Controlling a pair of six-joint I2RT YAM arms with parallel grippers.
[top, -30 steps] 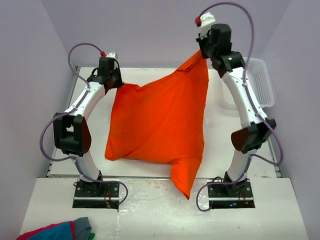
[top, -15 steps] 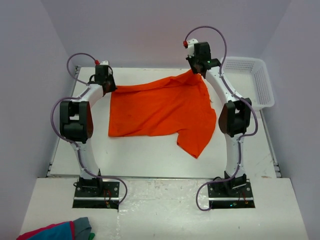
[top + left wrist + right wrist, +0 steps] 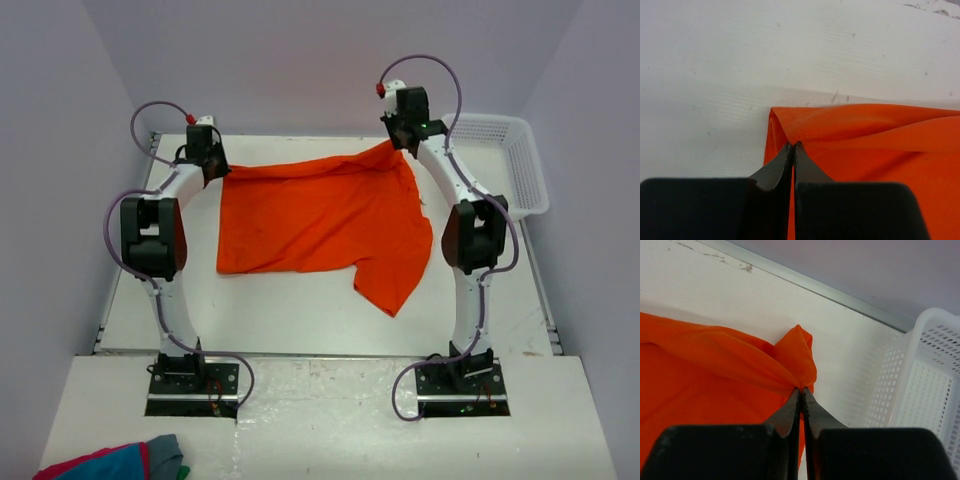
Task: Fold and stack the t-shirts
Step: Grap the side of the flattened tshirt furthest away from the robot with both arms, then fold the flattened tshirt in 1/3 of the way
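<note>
The orange t-shirt (image 3: 320,225) lies spread across the counter (image 3: 300,320) toward its far edge. The left fingers (image 3: 784,161) clench the shirt's far-left corner; the right fingers (image 3: 790,412) clench its far-right corner.

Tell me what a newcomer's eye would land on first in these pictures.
The bright orange t-shirt lying across the middle of the white table grabs the eye first. The two arms pinch it at its far corners: the left gripper and the right gripper are both shut on the cloth. A white mesh basket sits at the far right.
</note>
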